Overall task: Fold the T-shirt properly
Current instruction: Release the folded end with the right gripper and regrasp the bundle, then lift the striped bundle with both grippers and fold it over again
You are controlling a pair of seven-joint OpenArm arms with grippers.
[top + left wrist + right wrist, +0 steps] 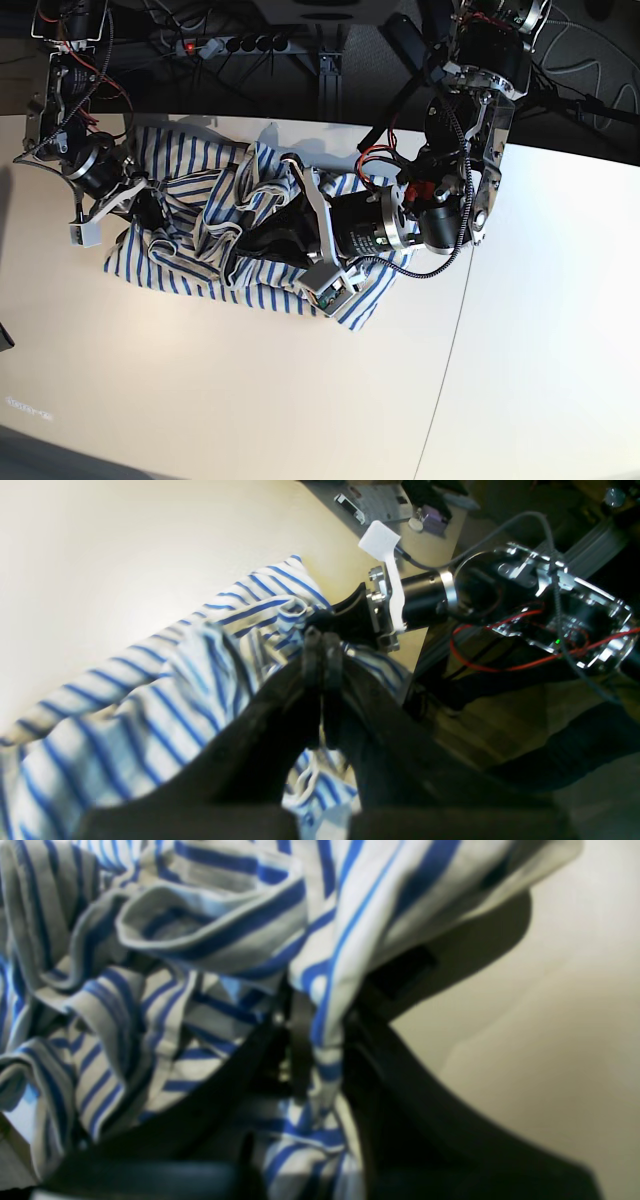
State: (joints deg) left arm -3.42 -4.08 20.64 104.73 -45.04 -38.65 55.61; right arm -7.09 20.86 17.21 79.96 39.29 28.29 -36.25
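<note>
The T-shirt [180, 265], cream-white with thin blue stripes, lies crumpled in a heap on the pale table at the back left of the base view. My right gripper [310, 1040] is shut on a fold of the T-shirt [200, 940], and striped cloth runs down between its fingers. In the base view it [150, 205] sits at the heap's left end. My left gripper [322, 642] has its jaws pressed together, with T-shirt [150, 715] cloth bunched below the tips, away from the right gripper's tip. From the right of the base view, the left arm [360, 230] reaches over the heap's middle, its fingertips above the cloth.
The table [250, 400] is cream with a seam [450, 350] running down its right part. Its edge [425, 630] lies just beyond the shirt in the left wrist view, with a cluttered desk [385, 502] behind. A power strip [230, 45] and cables lie behind the table.
</note>
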